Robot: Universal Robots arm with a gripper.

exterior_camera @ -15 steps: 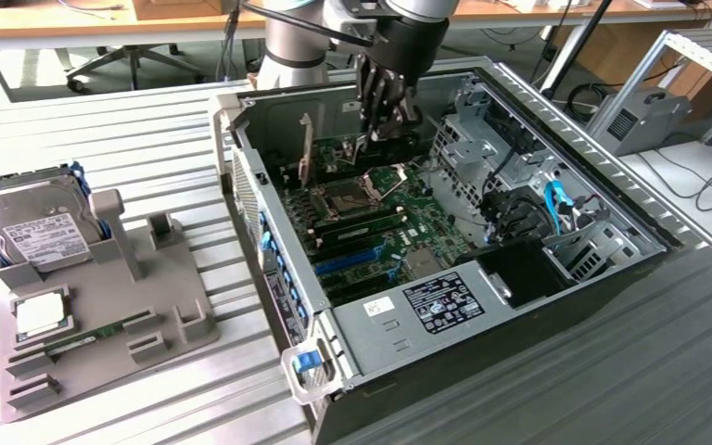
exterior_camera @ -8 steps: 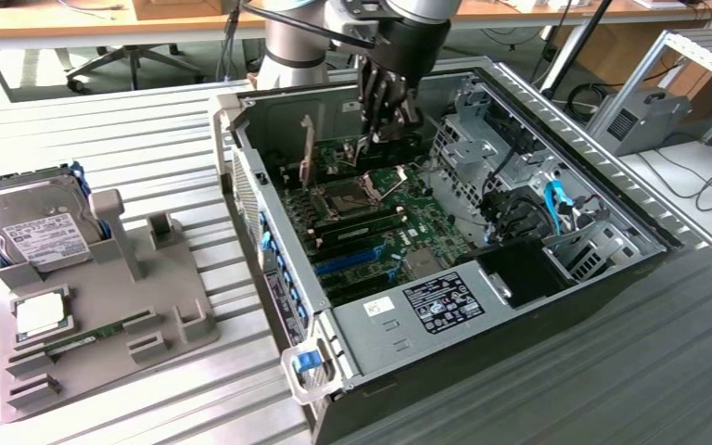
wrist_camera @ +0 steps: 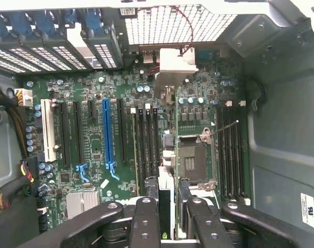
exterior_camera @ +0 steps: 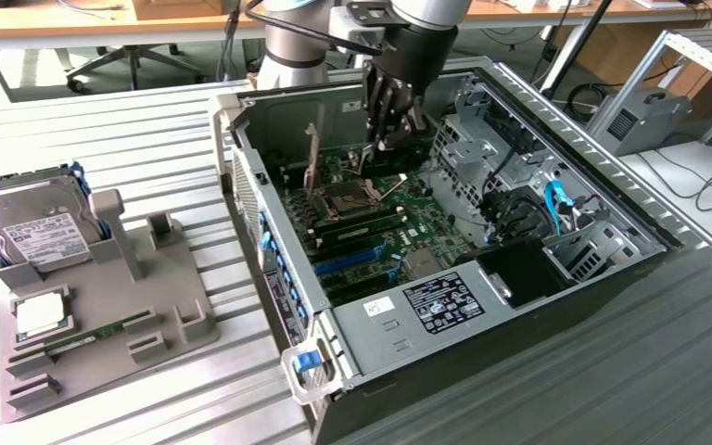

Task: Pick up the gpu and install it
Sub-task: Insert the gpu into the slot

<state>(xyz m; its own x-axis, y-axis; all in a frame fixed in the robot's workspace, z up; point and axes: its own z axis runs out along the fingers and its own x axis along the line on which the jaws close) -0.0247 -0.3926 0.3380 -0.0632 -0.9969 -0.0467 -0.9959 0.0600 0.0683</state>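
Card held above the board

The gripper (wrist_camera: 167, 217) is clamped on the gpu (wrist_camera: 166, 204), a thin black card seen edge-on, inside the open case (exterior_camera: 634, 218). The card's long side runs the same way as the slots. The blue slot (wrist_camera: 107, 135) lies off to one side of it on the board (wrist_camera: 90, 88), not under it.

Green motherboard (wrist_camera: 121, 93), one blue slot (wrist_camera: 107, 132), black fingers (wrist_camera: 144, 222)
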